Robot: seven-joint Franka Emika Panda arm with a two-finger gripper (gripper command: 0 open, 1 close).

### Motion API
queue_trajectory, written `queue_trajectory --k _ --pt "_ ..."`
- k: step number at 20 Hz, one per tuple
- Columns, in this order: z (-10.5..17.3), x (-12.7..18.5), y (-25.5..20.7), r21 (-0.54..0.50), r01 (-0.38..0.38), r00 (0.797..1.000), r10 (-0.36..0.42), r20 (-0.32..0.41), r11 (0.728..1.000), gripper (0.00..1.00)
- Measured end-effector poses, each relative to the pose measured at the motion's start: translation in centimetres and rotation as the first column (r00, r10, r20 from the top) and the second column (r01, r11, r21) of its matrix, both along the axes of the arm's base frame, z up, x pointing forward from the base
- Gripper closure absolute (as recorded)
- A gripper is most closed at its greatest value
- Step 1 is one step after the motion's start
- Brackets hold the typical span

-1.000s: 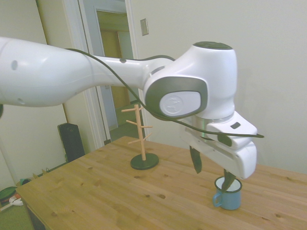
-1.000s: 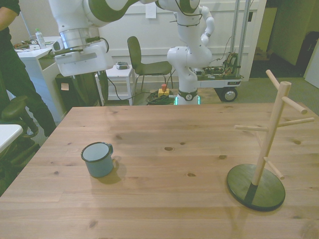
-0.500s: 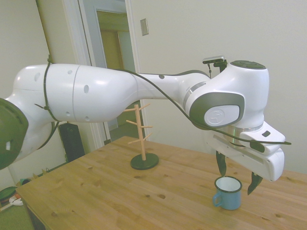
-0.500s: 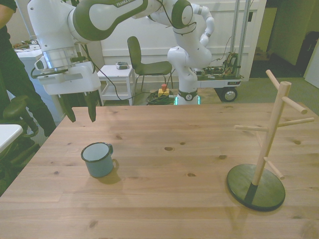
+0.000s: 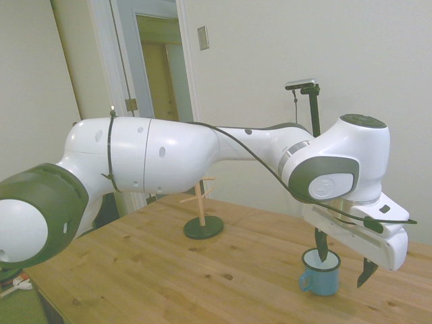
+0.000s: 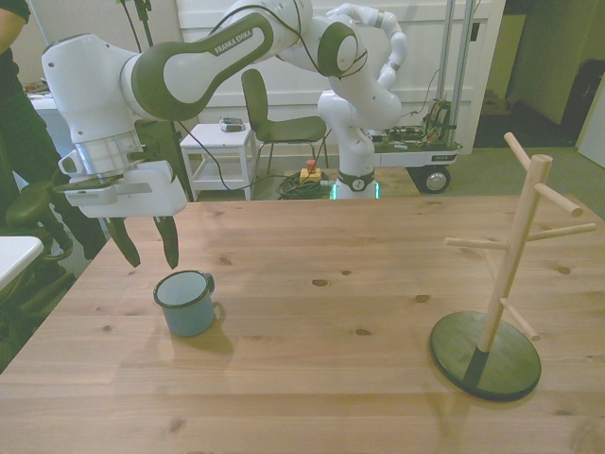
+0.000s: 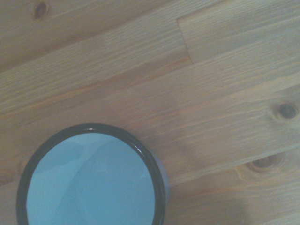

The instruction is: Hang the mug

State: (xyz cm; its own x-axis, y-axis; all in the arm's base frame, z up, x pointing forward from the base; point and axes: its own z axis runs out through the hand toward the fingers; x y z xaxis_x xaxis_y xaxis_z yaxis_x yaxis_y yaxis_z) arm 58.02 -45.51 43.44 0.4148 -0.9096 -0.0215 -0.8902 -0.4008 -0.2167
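While upright, mug [image 6: 187, 303] holds nothing visible.

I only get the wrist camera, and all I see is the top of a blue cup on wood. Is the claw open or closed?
Observer: Open. The gripper hangs close above the mug and holds nothing.
Child: Where's the cup's handle? I can't see it.
Observer: The handle sticks out toward the front view's right, the side where the hanger is.
Child: What hanger?
Observer: A wooden peg stand on a dark round base. It stands upright, far across the table from the mug, with nothing hung on it.
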Motion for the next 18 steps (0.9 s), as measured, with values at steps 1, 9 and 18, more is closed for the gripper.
queue_trajectory --k 1,9,18 --pt "-0.3 0.2 0.0 0.001 -0.002 1.0 0.002 0.002 1.0 0.0" --pt "-1.5 2.8 1.9 -0.009 -0.04 0.999 0.04 0.024 0.999 0.0" --pt "-2.6 5.1 5.1 -0.001 -0.052 0.999 0.052 0.005 0.999 0.0"
